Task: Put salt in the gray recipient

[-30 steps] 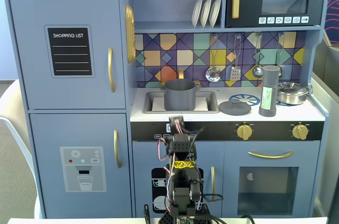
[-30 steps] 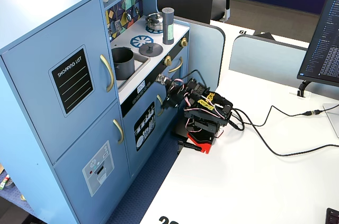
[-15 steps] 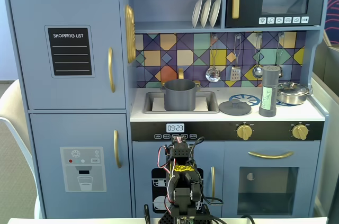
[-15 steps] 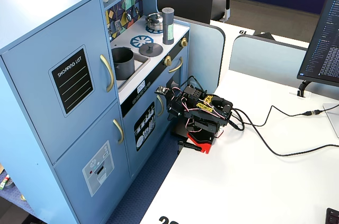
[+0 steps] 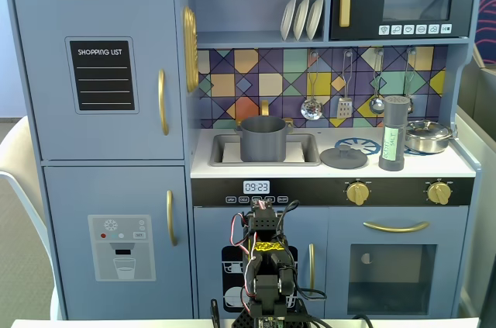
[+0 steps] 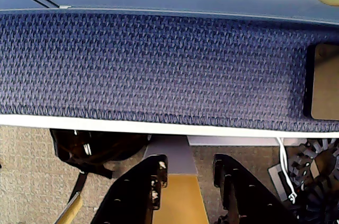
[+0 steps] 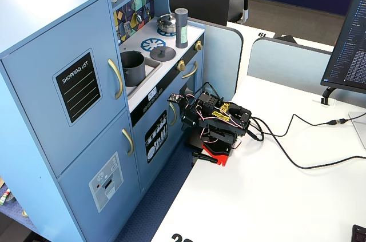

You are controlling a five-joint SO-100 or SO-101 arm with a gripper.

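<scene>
Arm folded low in front of the toy kitchen, salt untouched on the counter.

In a fixed view I see the salt shaker (image 5: 393,133) upright at the right of the counter, between the flat lid (image 5: 343,157) and the steel pan (image 5: 428,136), well right of the gray pot (image 5: 263,138) in the sink. In the wrist view my gripper (image 6: 186,184) points at blue carpet (image 6: 159,65), its two fingers slightly apart and holding nothing. In the other fixed view the arm (image 7: 214,125) sits folded on the white table (image 7: 274,196), far below the shaker (image 7: 181,27).

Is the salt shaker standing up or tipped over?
Standing up. The salt stands upright on the counter, beside the flat lid, cap on top.
</scene>
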